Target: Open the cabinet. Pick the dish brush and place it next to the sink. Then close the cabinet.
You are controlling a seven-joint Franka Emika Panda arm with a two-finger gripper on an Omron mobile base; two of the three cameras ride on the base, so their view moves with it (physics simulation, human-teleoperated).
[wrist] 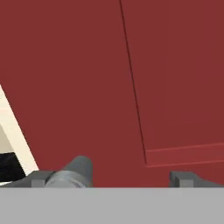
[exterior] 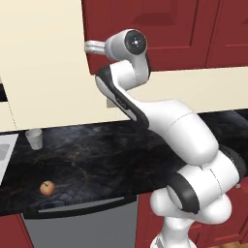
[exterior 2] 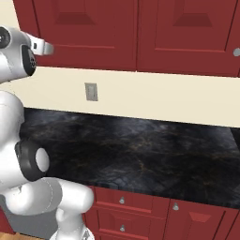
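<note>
The cabinet (exterior: 160, 29) is a dark red wall cabinet, and its raised-panel door (wrist: 87, 87) is shut. My gripper (wrist: 113, 179) is open and held close against that door, at the cabinet's lower left corner (exterior: 93, 47). A small round grey knob (wrist: 74, 172) sits between the fingertips, close to the left one (wrist: 40, 178). The right fingertip (wrist: 186, 178) stands well apart from it. The dish brush is hidden. The sink (exterior: 5, 151) shows only as a pale rim at the left end of the counter.
On the dark stone counter (exterior: 97, 160) stand a translucent white cup (exterior: 34, 138) and an apple (exterior: 47, 188). Below it is a grey appliance front (exterior: 82, 220). A wall outlet (exterior 2: 91, 92) sits under more red wall cabinets (exterior 2: 187, 33). Low red cabinets (exterior 2: 140, 211) run below.
</note>
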